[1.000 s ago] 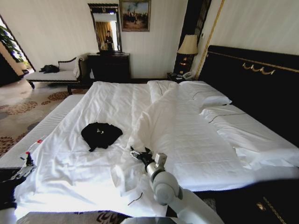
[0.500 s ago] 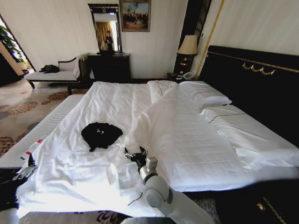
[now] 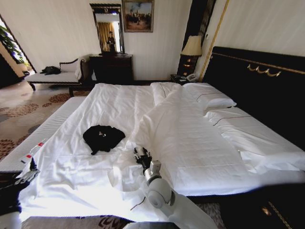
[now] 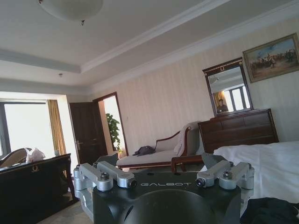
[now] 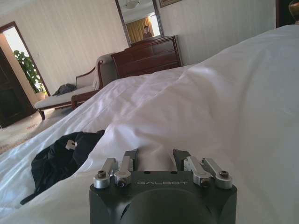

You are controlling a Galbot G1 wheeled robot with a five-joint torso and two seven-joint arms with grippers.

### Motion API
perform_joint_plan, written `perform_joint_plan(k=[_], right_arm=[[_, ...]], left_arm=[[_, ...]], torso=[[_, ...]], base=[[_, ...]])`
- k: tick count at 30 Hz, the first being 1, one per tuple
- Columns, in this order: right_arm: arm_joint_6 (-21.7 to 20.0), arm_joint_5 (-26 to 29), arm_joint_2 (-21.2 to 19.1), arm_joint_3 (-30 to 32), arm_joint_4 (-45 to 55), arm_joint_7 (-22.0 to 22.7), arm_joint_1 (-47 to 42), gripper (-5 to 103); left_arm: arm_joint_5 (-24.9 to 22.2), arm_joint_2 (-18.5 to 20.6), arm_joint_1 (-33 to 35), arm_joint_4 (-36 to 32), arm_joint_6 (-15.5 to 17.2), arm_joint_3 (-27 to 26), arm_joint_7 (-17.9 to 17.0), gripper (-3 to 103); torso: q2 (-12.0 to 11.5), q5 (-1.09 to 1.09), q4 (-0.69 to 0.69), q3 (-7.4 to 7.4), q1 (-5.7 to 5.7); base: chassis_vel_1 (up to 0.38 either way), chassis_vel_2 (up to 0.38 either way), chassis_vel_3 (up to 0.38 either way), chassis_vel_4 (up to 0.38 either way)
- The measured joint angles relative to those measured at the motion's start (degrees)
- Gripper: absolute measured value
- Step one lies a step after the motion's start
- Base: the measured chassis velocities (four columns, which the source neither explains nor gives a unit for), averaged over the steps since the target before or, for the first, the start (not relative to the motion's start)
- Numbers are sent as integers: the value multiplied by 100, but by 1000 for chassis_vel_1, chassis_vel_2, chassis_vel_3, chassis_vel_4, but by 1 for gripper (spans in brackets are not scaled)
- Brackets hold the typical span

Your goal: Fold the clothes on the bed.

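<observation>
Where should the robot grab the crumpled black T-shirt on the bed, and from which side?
Probably at the black T-shirt's loose edge nearest the right gripper, coming from the robot's right and low over the sheet. The shirt is bunched in a heap on the bed, and that edge lies thin on the sheet, facing the gripper.

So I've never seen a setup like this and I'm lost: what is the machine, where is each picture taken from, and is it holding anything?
It is a wheeled robot with two arms. The wide picture comes from its head, looking down at the bed. The other two come from cameras on its wrists. A crumpled black T-shirt lies on the white sheet, not yet folded. The right gripper reaches over the bed beside the white duvet, fingers closing, holding nothing. The left gripper waits at the bed's near corner, open and empty.
</observation>
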Motion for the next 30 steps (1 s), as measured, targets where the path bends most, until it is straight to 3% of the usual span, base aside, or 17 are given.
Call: perform_joint_plan(k=[2, 6, 12, 17, 24, 26, 30], right_arm=[[5, 31, -1, 30, 38, -13, -31, 42], [37, 106, 14, 158, 183, -93, -221, 21], [139, 200, 22, 334, 333, -269, -417, 2], [144, 232, 16, 336, 429, -275, -465, -1], [-306, 668, 94, 31, 655, 310, -396, 30], [-343, 686, 102, 9, 655, 355, -383, 30], [-527, 1051, 156, -77, 669, 602, -338, 52]], left_arm=[[3, 3, -9, 10, 1, 9, -1, 100], [17, 16, -38, 47, 4, 49, -3, 100], [19, 33, -48, 68, 6, 55, -7, 100], [19, 36, -50, 70, 6, 58, -8, 100], [37, 26, -22, 53, 1, 64, -15, 100], [37, 24, -11, 49, -5, 51, -18, 100], [31, 9, 33, 46, -64, -1, -42, 100]], torso=[[0, 0, 0, 0, 0], [0, 0, 0, 0, 0], [0, 0, 0, 0, 0], [0, 0, 0, 0, 0], [0, 0, 0, 0, 0], [0, 0, 0, 0, 0], [0, 0, 0, 0, 0]], base=[[0, 0, 0, 0], [0, 0, 0, 0], [0, 0, 0, 0], [0, 0, 0, 0], [0, 0, 0, 0], [0, 0, 0, 0], [0, 0, 0, 0]])
